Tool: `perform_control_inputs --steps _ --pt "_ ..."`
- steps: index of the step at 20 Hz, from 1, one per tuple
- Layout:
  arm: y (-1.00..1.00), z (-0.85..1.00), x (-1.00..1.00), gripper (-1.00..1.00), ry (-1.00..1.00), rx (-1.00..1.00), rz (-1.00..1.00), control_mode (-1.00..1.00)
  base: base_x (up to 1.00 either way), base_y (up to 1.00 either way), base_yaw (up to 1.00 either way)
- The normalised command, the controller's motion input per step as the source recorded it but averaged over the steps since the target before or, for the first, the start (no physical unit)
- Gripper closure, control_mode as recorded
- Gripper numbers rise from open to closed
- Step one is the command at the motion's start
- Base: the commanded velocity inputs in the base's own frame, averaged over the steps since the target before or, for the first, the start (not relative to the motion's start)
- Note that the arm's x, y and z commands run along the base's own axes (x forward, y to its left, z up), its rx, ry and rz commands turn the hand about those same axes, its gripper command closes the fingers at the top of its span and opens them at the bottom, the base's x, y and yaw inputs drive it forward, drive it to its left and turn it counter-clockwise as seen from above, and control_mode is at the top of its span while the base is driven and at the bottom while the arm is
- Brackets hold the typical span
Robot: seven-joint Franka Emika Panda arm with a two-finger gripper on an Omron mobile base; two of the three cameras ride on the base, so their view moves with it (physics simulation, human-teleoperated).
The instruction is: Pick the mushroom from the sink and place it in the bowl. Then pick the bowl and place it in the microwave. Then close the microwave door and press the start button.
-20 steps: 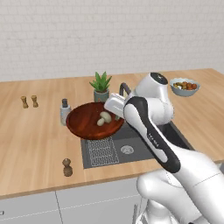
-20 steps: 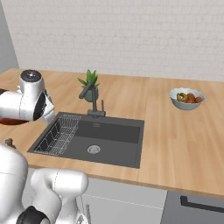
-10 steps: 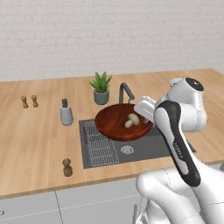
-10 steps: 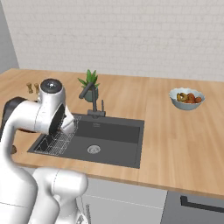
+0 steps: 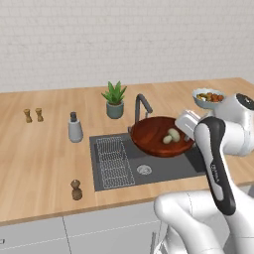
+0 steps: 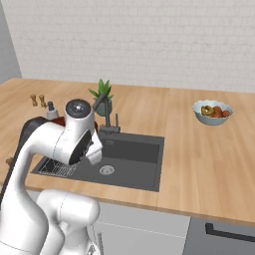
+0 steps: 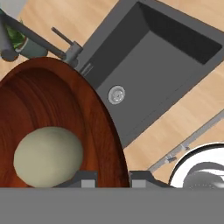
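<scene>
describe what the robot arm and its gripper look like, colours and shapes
The arm is built of smooth, rounded glossy white shells, with a long dark grey strip along one link and dark bands at the joints. One joint ends in a round dark grey cap. The gripper has two small, blocky dark grey fingertips. No cables or sleeves show.

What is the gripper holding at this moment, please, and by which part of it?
The gripper holds the wooden bowl by its rim, one finger either side of the edge, with the mushroom inside it.
</scene>
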Motion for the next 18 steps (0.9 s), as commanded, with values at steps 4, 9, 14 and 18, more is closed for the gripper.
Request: perform_control_inputs --steps 4,9,14,18 --pt "-0.27 -0.02 -0.02 1.0 0.01 0.04 -0.08 -1.0 0.0 0.0 0.0" --pt "-0.01 -0.03 -0.05 1.0 0.0 0.0 0.0 -1.0 0.0 0.0 0.0" --pt "0.0 0.0 -0.21 1.0 -0.06 0.0 -0.06 1.0 -0.41 -0.03 -0.23" --pt "0.0 0.0 0.0 1.0 0.0 0.0 0.0 1.0 -0.61 -0.05 -0.63"
